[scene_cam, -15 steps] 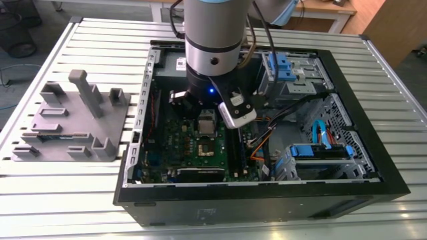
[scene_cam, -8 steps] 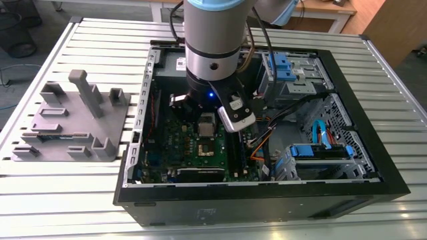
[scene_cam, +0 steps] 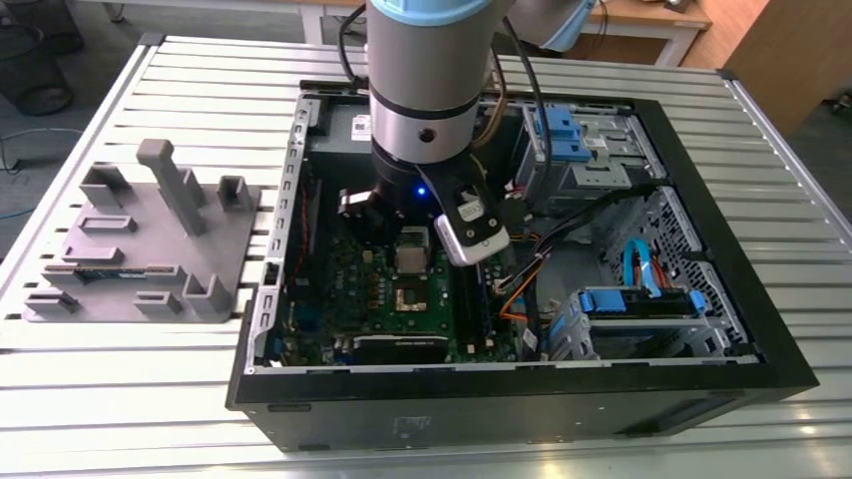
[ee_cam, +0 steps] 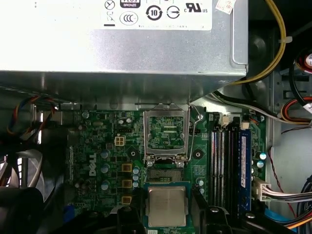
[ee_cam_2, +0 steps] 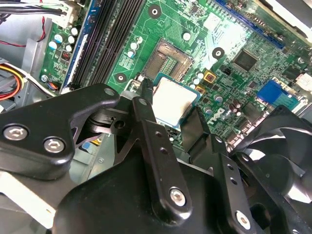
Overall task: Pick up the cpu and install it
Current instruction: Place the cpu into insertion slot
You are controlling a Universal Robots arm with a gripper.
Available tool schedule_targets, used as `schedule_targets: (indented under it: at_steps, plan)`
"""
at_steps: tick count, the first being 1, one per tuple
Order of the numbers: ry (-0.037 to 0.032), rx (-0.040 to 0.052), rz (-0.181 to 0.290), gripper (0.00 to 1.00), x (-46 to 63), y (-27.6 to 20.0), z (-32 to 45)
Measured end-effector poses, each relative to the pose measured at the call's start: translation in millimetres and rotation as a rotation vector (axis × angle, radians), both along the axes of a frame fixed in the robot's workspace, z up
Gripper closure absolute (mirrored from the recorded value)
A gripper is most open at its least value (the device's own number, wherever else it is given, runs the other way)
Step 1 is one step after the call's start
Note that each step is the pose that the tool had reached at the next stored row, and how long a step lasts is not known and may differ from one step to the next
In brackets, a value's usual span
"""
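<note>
The cpu is a small square chip with a silver top and pale rim, and my gripper is shut on it with one black finger on each side. In the first wrist view the cpu hangs level over the green motherboard, just short of the open socket. The socket's metal load frame is flipped up on the power-supply side. The second wrist view has the bare socket just beyond the chip. In the exterior view my gripper is low inside the computer case over the motherboard.
A silver power supply overhangs the board near the socket. Memory slots run alongside it. Drive bays with blue clips and loose cables fill the case toward the exterior view's right. A grey fixture block stands outside the case.
</note>
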State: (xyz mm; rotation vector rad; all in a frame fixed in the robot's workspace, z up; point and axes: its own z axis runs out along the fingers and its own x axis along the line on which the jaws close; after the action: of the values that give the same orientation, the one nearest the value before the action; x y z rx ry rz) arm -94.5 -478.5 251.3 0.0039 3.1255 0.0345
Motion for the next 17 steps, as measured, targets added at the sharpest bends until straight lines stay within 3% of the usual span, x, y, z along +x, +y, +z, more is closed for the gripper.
schedule_targets:
  at_steps: [17]
  plan:
    - [-0.0001,0.0001,0.000,0.53,0.0,0.0,-7.2]
